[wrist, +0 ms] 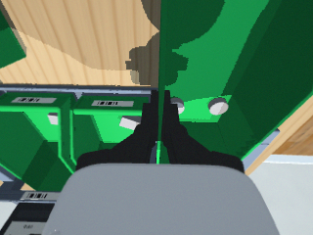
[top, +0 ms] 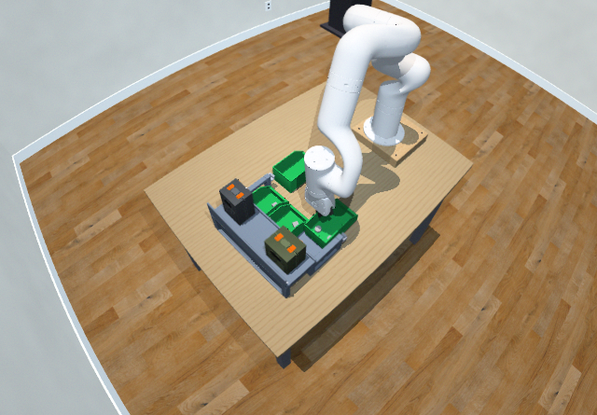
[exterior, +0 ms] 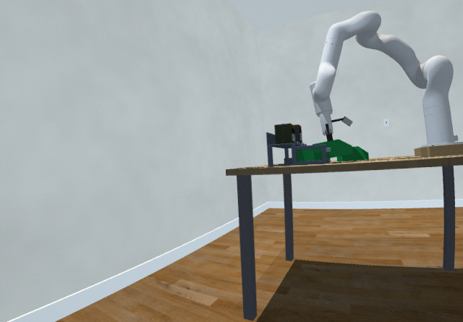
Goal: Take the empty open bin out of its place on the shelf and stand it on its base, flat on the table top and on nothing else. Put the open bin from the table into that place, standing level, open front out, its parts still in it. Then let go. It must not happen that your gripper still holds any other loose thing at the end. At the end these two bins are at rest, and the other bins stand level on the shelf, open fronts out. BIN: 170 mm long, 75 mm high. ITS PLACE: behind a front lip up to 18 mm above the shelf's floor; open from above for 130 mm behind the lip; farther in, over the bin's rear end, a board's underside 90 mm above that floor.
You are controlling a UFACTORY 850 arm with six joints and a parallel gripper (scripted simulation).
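Note:
My gripper [top: 329,212] [exterior: 329,139] [wrist: 159,101] is shut on one side wall of the green bin with parts [top: 338,223] [exterior: 335,147] [wrist: 269,73]. Pale round parts [top: 317,228] [wrist: 218,106] lie inside at its shelf-side end. In the exterior view this bin looks raised and tilted, its shelf-side end over the front of the grey-blue shelf [top: 253,233] [exterior: 280,145], at the bay on the robot's far side from the empty bin. The empty green bin [top: 290,175] [exterior: 360,153] [wrist: 7,49] stands on the table in front of the shelf's other end. Contact under the held bin is hidden.
Two other green bins [top: 270,200] [top: 290,216] [wrist: 29,129] [wrist: 105,134] sit side by side in the shelf, small parts inside. A black case [top: 237,201] and an olive case [top: 285,250] stand on the upper board. A shelf side frame [exterior: 309,163] is close beside the held bin.

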